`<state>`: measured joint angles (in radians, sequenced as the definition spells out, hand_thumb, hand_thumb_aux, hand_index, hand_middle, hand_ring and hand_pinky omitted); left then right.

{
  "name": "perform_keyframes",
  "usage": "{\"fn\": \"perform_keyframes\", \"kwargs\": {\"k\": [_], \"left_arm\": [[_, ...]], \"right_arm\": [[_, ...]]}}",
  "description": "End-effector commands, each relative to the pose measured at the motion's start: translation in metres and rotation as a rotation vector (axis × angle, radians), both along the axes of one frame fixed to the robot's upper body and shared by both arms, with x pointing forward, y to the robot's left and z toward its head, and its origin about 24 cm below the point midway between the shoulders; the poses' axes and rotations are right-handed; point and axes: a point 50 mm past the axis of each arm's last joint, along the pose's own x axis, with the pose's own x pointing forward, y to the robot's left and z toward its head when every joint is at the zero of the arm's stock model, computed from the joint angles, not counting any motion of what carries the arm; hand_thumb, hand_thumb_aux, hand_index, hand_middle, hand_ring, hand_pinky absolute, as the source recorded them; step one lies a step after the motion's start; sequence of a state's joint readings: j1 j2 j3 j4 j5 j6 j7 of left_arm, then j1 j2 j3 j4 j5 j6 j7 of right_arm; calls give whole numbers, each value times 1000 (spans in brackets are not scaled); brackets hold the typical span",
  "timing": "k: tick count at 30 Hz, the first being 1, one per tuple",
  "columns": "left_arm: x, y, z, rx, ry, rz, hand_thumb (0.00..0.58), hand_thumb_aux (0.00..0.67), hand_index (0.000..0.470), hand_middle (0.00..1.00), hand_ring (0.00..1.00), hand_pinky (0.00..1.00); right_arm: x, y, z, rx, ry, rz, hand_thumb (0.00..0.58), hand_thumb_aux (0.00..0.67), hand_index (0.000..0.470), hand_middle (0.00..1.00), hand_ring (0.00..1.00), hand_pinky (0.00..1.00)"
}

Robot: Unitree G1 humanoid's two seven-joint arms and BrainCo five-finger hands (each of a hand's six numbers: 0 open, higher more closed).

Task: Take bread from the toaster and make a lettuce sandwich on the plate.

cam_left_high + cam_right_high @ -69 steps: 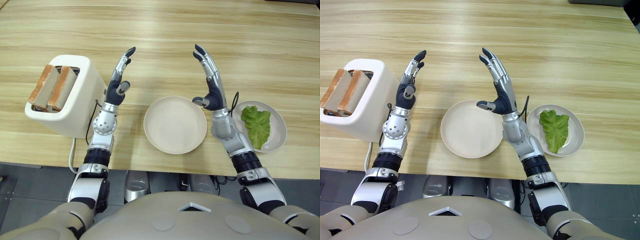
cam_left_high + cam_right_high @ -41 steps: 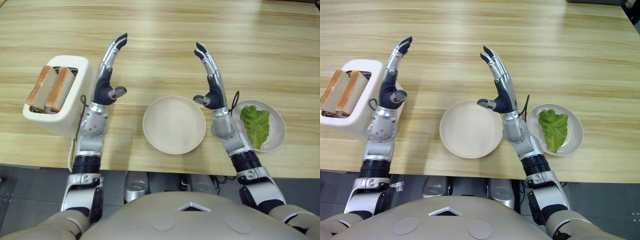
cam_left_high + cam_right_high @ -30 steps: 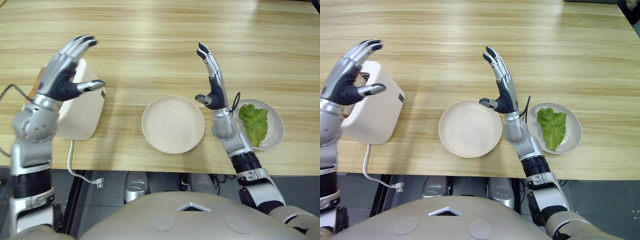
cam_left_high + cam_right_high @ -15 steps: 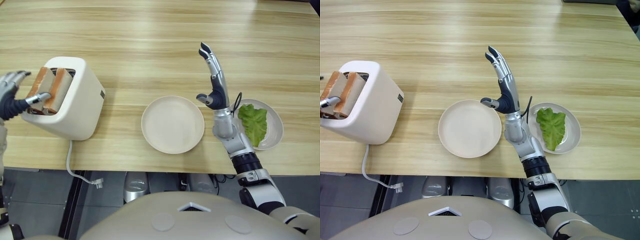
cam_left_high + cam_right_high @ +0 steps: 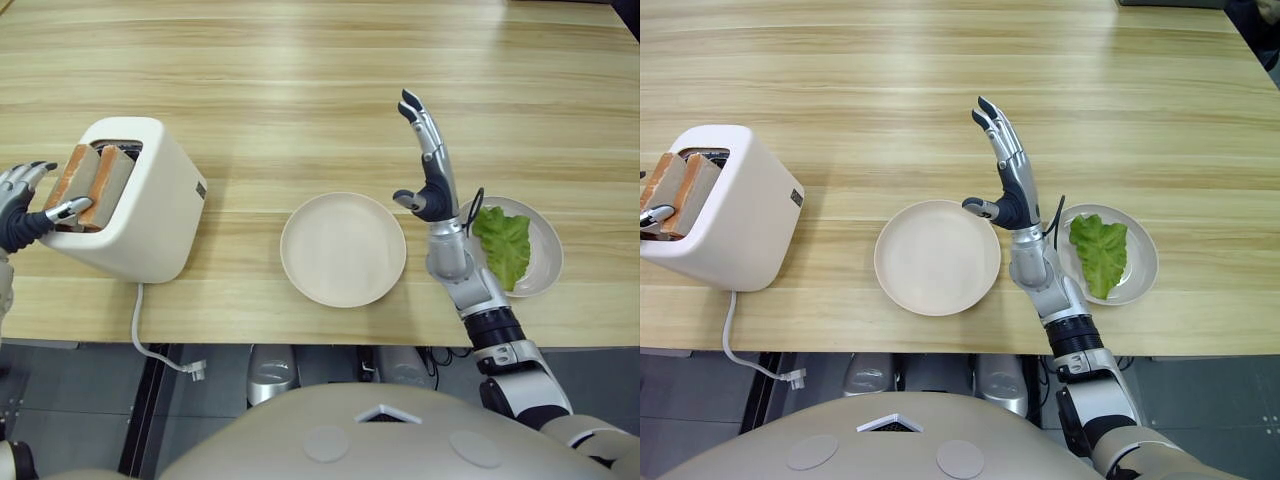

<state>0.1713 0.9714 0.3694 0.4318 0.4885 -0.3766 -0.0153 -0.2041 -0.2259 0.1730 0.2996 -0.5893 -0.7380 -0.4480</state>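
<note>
Swinging out from the middle of the table (image 5: 300, 70), my left hand (image 5: 22, 205) has crossed over the toaster (image 5: 150, 215) in the last 2 seconds and now sits at the far left, against the toaster's outer side. It was beside the toaster's right wall before, well clear of the slots.

The 2 slices of bread (image 5: 92, 182) stand upright in the slots, side by side, tops well above the toaster. My left hand touches the near end of the left slice, level with the toaster's top. It has not closed on that slice, and part of the hand is cut off at the edge.

My right hand (image 5: 430, 165) has barely moved. It stands raised and spread flat, holding nothing, between the plate (image 5: 343, 250) and the small dish (image 5: 548, 255) with the lettuce (image 5: 506, 245). The plate lies bare at the middle, well apart from the toaster. The toaster's cord (image 5: 140, 325) hangs over the near table edge.
</note>
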Motion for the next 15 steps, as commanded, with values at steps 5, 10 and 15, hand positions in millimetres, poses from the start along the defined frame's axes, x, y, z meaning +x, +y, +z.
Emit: {"fn": "perform_keyframes", "kwargs": {"k": [5, 10, 15], "left_arm": [[-3, 9, 1, -54, 0, 14, 579, 641, 440, 0, 0, 0], [-1, 5, 5, -56, -27, -9, 580, 670, 460, 0, 0, 0], [5, -9, 9, -67, -71, -72, 580, 670, 460, 0, 0, 0]], "right_arm": [[0, 0, -1, -15, 9, 0, 0, 0, 0, 0, 0, 0], [0, 0, -1, -17, 12, 2, 0, 0, 0, 0, 0, 0], [0, 0, -2, -19, 15, 3, 0, 0, 0, 0, 0, 0]]}}
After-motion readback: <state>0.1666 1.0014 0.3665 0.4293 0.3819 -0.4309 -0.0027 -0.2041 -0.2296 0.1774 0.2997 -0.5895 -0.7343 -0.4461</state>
